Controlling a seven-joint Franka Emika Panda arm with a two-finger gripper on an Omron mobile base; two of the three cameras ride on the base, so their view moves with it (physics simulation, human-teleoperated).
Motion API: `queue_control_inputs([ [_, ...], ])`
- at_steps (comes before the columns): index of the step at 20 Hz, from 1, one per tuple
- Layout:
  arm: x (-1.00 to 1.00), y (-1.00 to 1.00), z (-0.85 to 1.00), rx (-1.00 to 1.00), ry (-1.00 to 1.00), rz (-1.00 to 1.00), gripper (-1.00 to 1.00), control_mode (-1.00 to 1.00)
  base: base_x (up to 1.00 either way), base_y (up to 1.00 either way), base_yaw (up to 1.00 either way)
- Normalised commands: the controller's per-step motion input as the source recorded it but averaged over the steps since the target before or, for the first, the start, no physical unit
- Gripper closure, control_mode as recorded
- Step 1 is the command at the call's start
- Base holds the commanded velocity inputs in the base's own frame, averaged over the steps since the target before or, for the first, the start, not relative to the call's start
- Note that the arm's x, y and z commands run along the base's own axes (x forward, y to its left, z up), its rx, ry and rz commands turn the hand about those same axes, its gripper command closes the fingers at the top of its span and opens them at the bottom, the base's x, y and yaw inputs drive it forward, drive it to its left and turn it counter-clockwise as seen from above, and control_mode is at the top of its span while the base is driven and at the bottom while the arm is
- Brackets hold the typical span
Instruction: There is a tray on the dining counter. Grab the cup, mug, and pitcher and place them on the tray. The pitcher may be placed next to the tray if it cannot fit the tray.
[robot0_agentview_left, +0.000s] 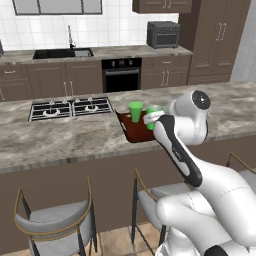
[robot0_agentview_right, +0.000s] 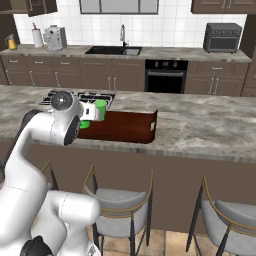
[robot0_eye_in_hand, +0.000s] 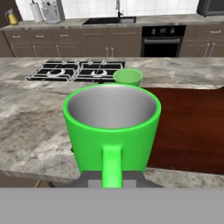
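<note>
The gripper is closed tight on the handle of the mug, a bright green straight-sided vessel with a pale grey inside, which fills the middle of the hand view with its handle turned toward the camera and running down between the dark finger tips. In the right base view the mug is held at the end of the white arm, upright, at the near left end of the tray, though from this angle it cannot be told whether its base touches the tray or hangs just above it. In the left base view the arm's wrist covers most of the mug, leaving a green sliver beside the white hand. The tray is a flat dark reddish-brown rectangle with a low rim, lying on the dining counter, just to the right of the built-in gas hob. The cup, a plain green tapered tumbler, stands upright on the tray at its left end, beyond the mug; in the hand view its rim shows just behind the mug's rim. The pitcher, with its amber-yellow body, stands far off on the back worktop against the white tiles, at the left end, near a white paper-towel roll and a grey coffee machine. Grey-seated stools with brass-coloured frames stand along the near side of the dining counter.
</note>
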Motion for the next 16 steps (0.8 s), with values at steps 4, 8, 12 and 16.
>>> queue_control_inputs([
  [4,0.34,0.00,-0.31,0.00,0.02,0.02,1.00,-1.00,0.00,0.00,0.00],
  [8,0.28,0.00,-0.26,0.00,0.02,0.02,1.00,-1.00,0.00,0.00,0.00],
  [12,0.34,0.00,-0.18,0.00,0.00,0.00,1.00,-1.00,0.00,0.00,0.00],
  [16,0.36,0.01,-0.19,0.00,0.00,0.00,1.00,-1.00,0.00,0.00,0.00],
])
